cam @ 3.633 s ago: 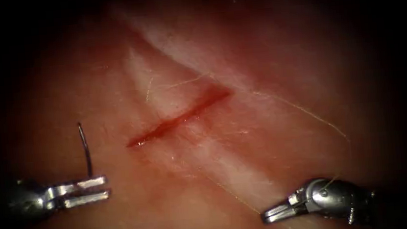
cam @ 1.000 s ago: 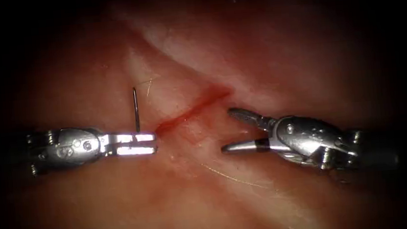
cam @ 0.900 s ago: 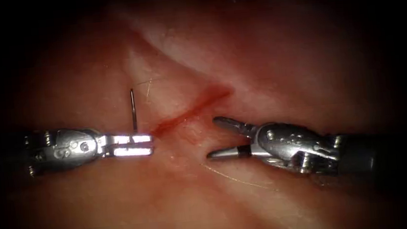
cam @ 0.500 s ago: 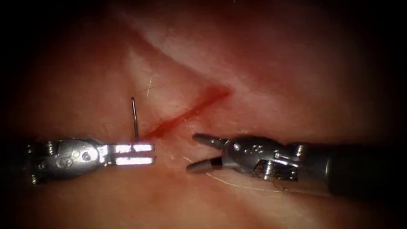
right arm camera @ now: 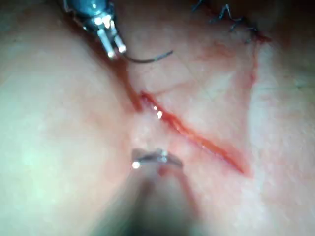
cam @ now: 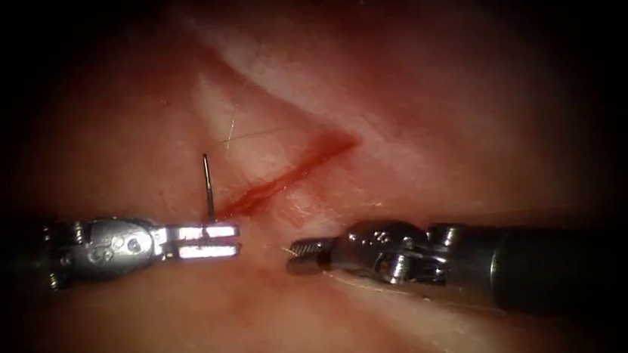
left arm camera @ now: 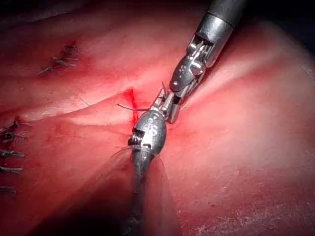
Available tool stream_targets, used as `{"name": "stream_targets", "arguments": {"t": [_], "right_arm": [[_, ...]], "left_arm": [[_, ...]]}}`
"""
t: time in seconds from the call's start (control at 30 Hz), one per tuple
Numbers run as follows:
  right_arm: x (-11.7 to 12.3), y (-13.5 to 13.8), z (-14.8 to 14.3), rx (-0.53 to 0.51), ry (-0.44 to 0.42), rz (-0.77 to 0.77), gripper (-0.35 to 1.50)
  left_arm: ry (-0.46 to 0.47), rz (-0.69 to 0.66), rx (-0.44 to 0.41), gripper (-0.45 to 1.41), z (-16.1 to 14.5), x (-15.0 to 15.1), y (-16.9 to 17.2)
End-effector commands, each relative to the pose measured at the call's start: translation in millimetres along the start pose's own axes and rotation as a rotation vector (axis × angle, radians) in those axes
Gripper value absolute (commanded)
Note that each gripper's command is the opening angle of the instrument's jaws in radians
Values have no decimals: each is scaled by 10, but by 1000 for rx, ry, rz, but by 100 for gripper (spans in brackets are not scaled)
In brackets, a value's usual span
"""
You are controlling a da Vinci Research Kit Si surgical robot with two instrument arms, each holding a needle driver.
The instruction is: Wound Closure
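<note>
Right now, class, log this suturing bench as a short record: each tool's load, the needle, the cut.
left tool: fingers shut on the needle, gripped near one end
needle: held upright above the tissue, not in it, on the left side by the cut's lower end
right tool: fingers closed, pressed to the tissue on the right side of the cut; whether they pinch tissue or thread is unclear
cut: open, red fluid along it
</note>
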Motion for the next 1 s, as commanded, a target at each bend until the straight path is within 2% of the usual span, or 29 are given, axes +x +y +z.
{"name": "stream_targets", "arguments": {"t": [0.03, 0.3, 0.4, 0.6, 0.63, 0.7, 0.87, 0.93, 1.0], "right_arm": [[6, 0, 9, 7, -7, -1, -35], [6, -7, -14, -12, -7, 7, -35], [-3, -13, -28, -8, -9, -1, -35], [-42, -27, -62, 16, -42, -33, -35], [-65, -35, -82, 29, -58, -34, -35], [-72, -37, -87, 32, -63, -35, -35], [-107, -40, -118, 31, -77, -28, -35], [-112, -40, -128, 25, -79, -26, -35], [-102, -39, -133, 2, -31, -13, -35]], "left_arm": [[1, 1, 0, -45, 7, -5, -1], [0, 1, 1, -45, 7, -4, 1], [0, 2, 2, -45, 7, -4, 3], [-1, 2, 3, -45, 7, -4, 4], [-2, 3, 3, -45, 8, -5, 4], [-2, 3, 4, -45, 8, -5, 5], [-2, 3, 4, -45, 8, -5, 5], [-2, 3, 4, -45, 8, -5, 5], [-2, 3, 4, -45, 8, -5, 5]]}}
